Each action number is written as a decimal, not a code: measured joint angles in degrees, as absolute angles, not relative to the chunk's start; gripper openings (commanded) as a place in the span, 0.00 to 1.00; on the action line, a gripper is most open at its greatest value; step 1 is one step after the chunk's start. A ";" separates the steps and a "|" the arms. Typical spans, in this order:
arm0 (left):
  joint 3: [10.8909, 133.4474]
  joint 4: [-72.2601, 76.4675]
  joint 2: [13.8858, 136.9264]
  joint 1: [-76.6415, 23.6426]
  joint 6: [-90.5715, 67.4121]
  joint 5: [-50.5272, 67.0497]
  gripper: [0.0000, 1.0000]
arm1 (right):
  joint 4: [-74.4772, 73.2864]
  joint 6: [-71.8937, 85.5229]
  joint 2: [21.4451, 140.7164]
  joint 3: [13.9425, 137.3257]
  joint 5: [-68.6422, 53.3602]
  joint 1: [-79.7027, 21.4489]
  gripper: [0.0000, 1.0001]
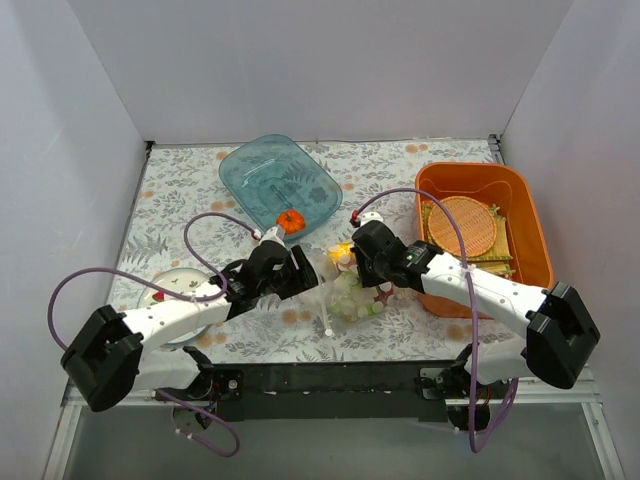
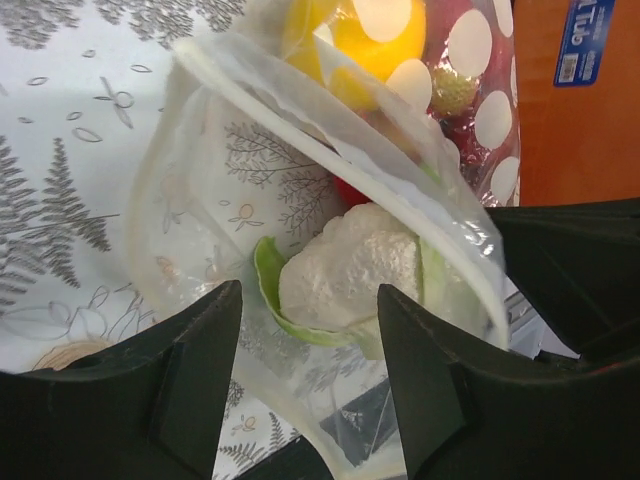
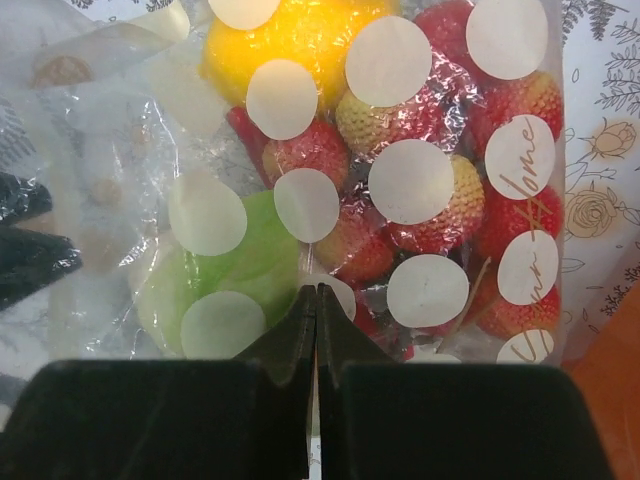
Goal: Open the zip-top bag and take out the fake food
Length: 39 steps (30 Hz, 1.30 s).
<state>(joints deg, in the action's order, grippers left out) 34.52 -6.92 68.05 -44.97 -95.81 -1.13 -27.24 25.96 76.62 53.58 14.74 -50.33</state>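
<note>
The zip-top bag (image 1: 352, 296) lies near centre on the counter (image 1: 180, 200) with the fake food (image 2: 350, 265) in it. The left gripper (image 1: 305, 272) and right gripper (image 1: 360, 262) flank it. A bowl (image 1: 262, 168) sits behind, a bin (image 1: 470, 172) to the right and a plate (image 1: 180, 284) to the left.

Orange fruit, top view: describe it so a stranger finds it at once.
Find the teal bowl at the far middle of the table. At its near edge sits the orange fruit. Unlike the other toy food, it lies outside the bag.
</note>
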 measured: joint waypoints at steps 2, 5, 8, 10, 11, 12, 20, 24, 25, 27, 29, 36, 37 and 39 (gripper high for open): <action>33.45 -2.96 70.59 -45.21 -95.64 0.97 0.60 | -27.27 26.11 77.38 53.54 14.87 -50.43 0.01; 32.42 1.13 73.41 -45.76 -95.11 3.66 0.66 | -27.00 26.15 78.81 53.54 15.11 -50.74 0.01; 32.08 3.77 74.98 -46.28 -93.93 5.69 0.72 | -26.96 25.91 79.88 53.54 15.31 -50.92 0.01; 31.64 5.30 75.29 -46.70 -92.84 6.61 0.76 | -26.96 25.52 80.62 53.54 15.46 -50.89 0.01; 31.35 5.85 75.29 -46.85 -92.53 6.87 0.77 | -26.94 25.28 81.01 53.56 15.49 -50.92 0.01; 30.89 6.70 75.29 -47.07 -92.20 7.25 0.79 | -26.89 25.15 81.34 53.56 15.51 -50.92 0.01; 26.63 13.37 74.17 -48.27 -88.95 11.05 0.84 | -26.68 24.34 84.66 55.79 14.70 -51.18 0.01; 25.08 16.36 73.41 -49.43 -87.26 13.10 0.84 | -26.55 24.03 85.95 57.23 13.06 -51.70 0.01; 24.99 16.82 73.41 -49.76 -86.96 13.34 0.84 | -26.44 24.01 86.32 57.60 12.67 -51.81 0.01; 24.80 18.31 73.41 -50.54 -86.32 13.78 0.84 | -26.37 24.01 87.11 58.41 11.88 -52.10 0.01; 24.36 20.40 73.41 -51.40 -86.00 13.78 0.84 | -26.00 24.03 87.64 58.83 11.38 -52.29 0.01; 23.00 24.38 75.09 -55.05 -85.23 10.09 0.84 | -25.34 24.14 87.74 58.83 9.56 -52.31 0.01; 23.00 24.60 75.70 -55.81 -84.99 9.02 0.84 | -25.23 24.21 87.74 58.85 9.19 -52.34 0.01; 23.09 25.08 77.19 -57.60 -84.44 6.33 0.83 | -25.04 24.29 87.74 58.83 8.60 -52.49 0.01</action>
